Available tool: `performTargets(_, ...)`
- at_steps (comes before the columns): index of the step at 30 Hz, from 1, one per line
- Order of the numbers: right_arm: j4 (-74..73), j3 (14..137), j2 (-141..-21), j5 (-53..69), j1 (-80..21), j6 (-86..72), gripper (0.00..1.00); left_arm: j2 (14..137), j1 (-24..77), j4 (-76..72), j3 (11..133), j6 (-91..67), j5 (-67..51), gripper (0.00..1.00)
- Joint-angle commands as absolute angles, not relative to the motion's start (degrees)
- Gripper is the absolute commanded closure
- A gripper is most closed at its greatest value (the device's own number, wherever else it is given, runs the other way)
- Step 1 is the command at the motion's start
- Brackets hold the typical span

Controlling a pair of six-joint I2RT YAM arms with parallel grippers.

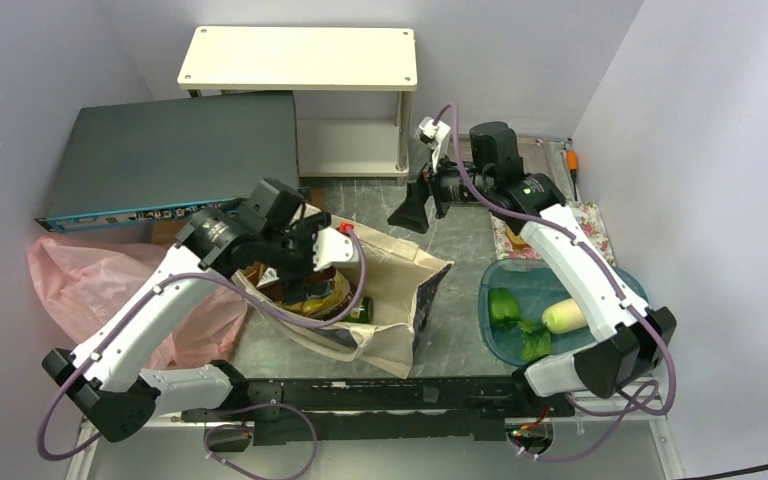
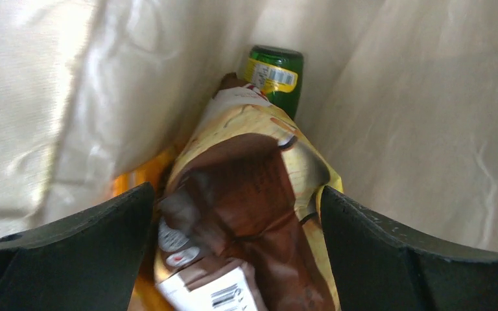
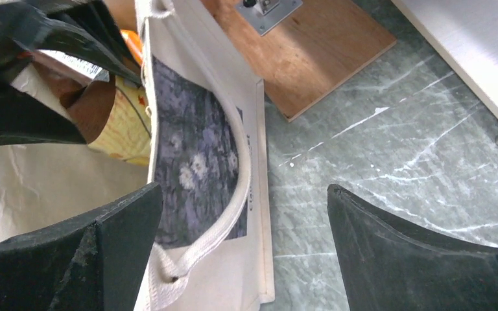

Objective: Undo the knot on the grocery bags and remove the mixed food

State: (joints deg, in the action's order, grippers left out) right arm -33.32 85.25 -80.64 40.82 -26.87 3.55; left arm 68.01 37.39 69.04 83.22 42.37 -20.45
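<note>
Left gripper (image 2: pixel 237 194) down inside canvas tote (image 1: pixel 400 310), jaws spread wide, nothing clamped. Brown-red chip bag (image 2: pixel 253 220) lies right between fingers (image 2: pixel 84 246), filling most of gap; contact with pads: can't tell. Green bottle (image 2: pixel 277 78) just past bag's far end, against tote wall. Orange chip bag (image 2: pixel 136 178) peeks out beside one finger, under brown bag. Right gripper (image 3: pixel 243 191) also wide open, empty, over tote's patterned side panel and marble table (image 3: pixel 376 149). Pink plastic bag (image 1: pixel 80 280) slumped left of tote. Radish (image 1: pixel 563 316), greens (image 1: pixel 508 308) in blue tub (image 1: pixel 530 285) at right
</note>
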Motion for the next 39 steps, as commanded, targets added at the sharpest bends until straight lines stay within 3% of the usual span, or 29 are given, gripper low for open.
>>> performTargets(1, -36.56, 83.43, -77.01, 39.67, -26.83, 6.25, 0.02, 65.44, 40.46, 62.87, 78.21, 40.08, -17.47, 0.06)
performTargets(6, -37.58, 82.33, -75.14, 38.9, -26.86, 8.23, 0.02, 64.27, 43.47, 63.53, 72.88, 40.06, -18.2, 0.35)
performTargets(11, -38.39, 83.69, -74.79, 39.77, -26.87, 9.63, 0.02, 66.46, 43.66, 70.28, 82.93, 40.08, -22.86, 0.87)
performTargets(13, -38.26, 84.16, -74.4, 40.73, -26.89, 10.03, 0.02, 67.08, 43.43, 73.32, 89.98, 40.95, -27.41, 1.0)
performTargets(17, -35.95, 84.7, -72.68, 44.0, -26.89, 10.61, 0.01, 67.45, 43.18, 75.77, 102.12, 41.98, -30.72, 1.0)
performTargets(26, -31.05, 88.97, -69.66, 49.74, -29.55, 12.22, 0.0, 76.09, 42.53, 82.05, 134.65, 42.0, -24.54, 1.0)
performTargets(30, -31.13, 89.86, -67.39, 47.77, -36.71, 19.3, 0.0, 72.96, 42.5, 75.77, 133.08, 41.9, -22.93, 1.0)
performTargets(35, -29.81, 88.48, -65.49, 35.45, -47.82, 32.06, 0.0, 72.75, 42.49, 76.72, 132.62, 44.9, -26.95, 1.0)
performTargets(39, -26.09, 89.09, -65.36, 31.35, -49.3, 35.11, 0.0, 68.78, 42.87, 74.47, 123.22, 50.86, -30.31, 1.0)
